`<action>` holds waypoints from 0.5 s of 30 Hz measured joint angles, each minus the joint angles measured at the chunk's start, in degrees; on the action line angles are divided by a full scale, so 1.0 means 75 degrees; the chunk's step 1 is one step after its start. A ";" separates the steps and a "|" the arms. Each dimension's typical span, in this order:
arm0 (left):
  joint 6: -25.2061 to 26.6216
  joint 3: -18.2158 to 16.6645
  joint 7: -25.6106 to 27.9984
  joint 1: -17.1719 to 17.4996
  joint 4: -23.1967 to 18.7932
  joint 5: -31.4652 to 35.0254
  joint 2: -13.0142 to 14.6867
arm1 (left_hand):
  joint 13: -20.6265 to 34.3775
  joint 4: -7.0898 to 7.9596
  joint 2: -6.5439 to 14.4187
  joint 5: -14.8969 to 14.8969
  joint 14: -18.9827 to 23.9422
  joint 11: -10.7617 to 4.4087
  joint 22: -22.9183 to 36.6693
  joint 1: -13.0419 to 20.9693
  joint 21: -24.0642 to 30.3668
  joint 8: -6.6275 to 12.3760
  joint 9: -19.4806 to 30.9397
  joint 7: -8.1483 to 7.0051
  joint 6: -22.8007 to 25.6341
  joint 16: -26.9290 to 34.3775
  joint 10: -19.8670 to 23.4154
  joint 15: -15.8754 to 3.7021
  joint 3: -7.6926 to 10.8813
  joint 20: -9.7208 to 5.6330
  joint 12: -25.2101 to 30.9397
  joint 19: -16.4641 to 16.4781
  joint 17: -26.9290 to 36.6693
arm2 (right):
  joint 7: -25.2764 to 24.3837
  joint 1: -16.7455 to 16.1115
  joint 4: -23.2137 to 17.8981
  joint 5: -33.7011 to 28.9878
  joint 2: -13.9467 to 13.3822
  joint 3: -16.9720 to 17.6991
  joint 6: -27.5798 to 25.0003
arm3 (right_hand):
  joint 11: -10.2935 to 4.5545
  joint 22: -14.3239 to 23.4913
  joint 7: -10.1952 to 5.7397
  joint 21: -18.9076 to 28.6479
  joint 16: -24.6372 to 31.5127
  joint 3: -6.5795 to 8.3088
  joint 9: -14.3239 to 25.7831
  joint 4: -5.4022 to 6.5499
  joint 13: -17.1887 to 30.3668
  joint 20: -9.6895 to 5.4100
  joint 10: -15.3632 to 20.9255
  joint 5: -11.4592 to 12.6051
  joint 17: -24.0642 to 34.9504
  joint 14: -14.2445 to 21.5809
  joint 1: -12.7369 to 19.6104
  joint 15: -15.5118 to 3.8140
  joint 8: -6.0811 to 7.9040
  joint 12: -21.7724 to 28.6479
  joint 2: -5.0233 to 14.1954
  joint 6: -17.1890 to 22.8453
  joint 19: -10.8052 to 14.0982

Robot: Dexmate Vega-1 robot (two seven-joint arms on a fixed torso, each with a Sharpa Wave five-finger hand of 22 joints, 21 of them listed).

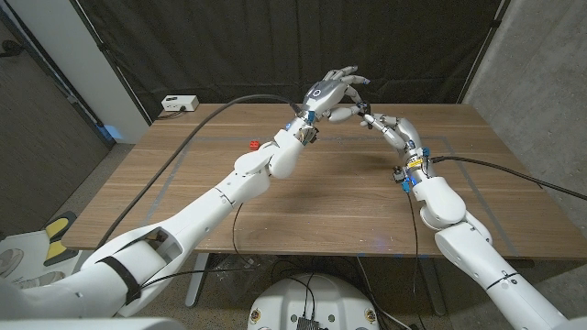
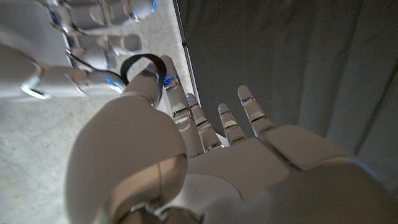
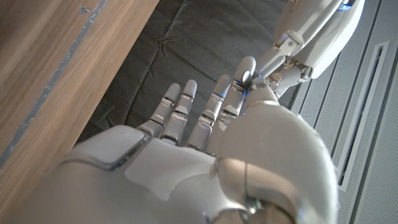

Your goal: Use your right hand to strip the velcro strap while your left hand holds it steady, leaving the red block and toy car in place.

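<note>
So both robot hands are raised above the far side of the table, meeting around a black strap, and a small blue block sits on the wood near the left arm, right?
Nearly. The small block on the wooden table is red, not blue, as the head view shows. The rest holds: the left hand and right hand meet above the far side, and the left wrist view shows the black strap looped at the fingers.

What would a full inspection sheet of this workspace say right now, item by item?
Surface: wooden table, faint blue tape lines.
Job's things: velcro strap, a black loop raised between the two hands; red block on the table, apart from both hands.
Clutter: white box at the far corner on the robot's left.
Hands: left hand holds the strap at its thumb; right hand fingers meet it, grip unclear.
Cables: black cable trails off the right arm.
Surroundings: dark curtain.
</note>
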 measured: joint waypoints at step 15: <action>0.0234 0.0235 -0.1857 -0.0095 -0.0522 0.0276 0.0351 | -0.0008 0.0042 0.0043 0.0059 -0.0041 0.0003 -0.0001 -0.0038 0.0000 -0.0084 0.0013 0.0027 0.0030 -0.0057 -0.0236 0.0039 -0.0040 0.0025 -0.0106 -0.0108 0.0039 | 0.0301 -0.0247 -0.0759 -0.0354 0.0474 0.0611 -0.0840 | 0.0021 -0.0001 0.0042 0.0089 0.0076 0.0042 0.0186 0.0041 0.0168 0.0043 0.0083 0.0001 0.0066 0.0031 -0.0002 0.0031 0.0108 0.0210 -0.0002 -0.0042 -0.0042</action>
